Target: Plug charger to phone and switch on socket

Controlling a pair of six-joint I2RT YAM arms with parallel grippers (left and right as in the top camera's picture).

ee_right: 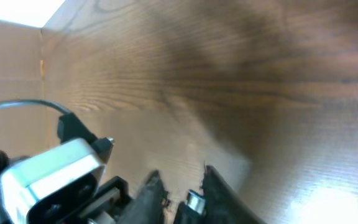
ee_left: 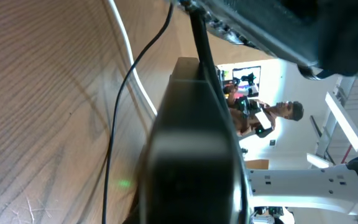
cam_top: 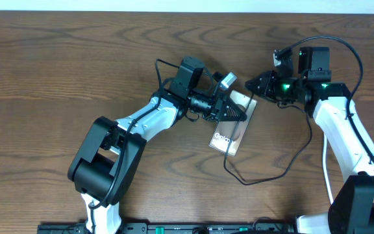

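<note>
Along the far edge of the surface (cam_top: 57, 58) a pale strip runs the full width. Bare wood lies open across the left half and the far band, while the near right side is taken up by the right arm. Near the middle is the phone, skewed, with its lettered end toward the near edge. The left pincer (cam_top: 234, 114) sits over the phone's far half; whether it touches the phone and whether its fingers are clamped there cannot be told. The right pincer (cam_top: 255, 84) points at the phone's far corner and stands just apart from it. The charger (cam_top: 249, 183) loops from by the phone's near end out over the wood, then up toward the right arm.

Only the right wrist view shows that pincer's fingers (ee_right: 219, 190) nearly together, pinching the charger's small metal-tipped end. Like the overhead view, the left wrist view shows a white cord (ee_left: 129, 56) lying on the wood — a blurred dark slab fills the middle of that view.
</note>
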